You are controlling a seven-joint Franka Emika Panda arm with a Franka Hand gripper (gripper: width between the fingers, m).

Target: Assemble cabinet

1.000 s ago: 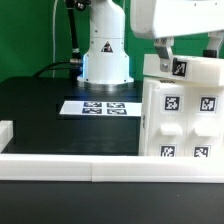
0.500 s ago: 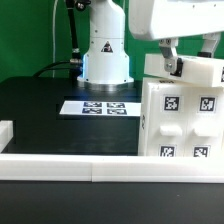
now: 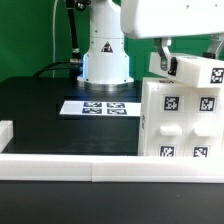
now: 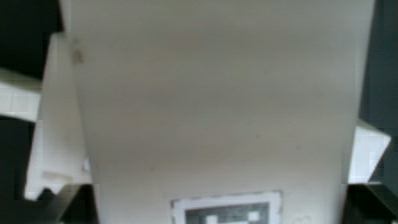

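Observation:
The cabinet body [image 3: 180, 125], a large white box with several black-and-white tags on its front, stands at the exterior view's right. A smaller white tagged panel [image 3: 192, 70] sits tilted on its top edge. My gripper [image 3: 190, 48] comes down from above with a finger [image 3: 165, 52] on each side of this panel and is shut on it. In the wrist view the panel [image 4: 214, 100] fills nearly the whole picture, with one tag [image 4: 228, 210] at its edge. The fingertips show on either side of the panel, at the picture's bottom corners.
The marker board [image 3: 98, 106] lies flat on the black table in front of the white robot base [image 3: 105, 50]. A low white rail [image 3: 70, 165] runs along the table's near edge, with a short white block [image 3: 5, 132] at the exterior view's left.
My gripper has closed, and the small panel has turned with it on top of the cabinet body. The cabinet body has not moved.

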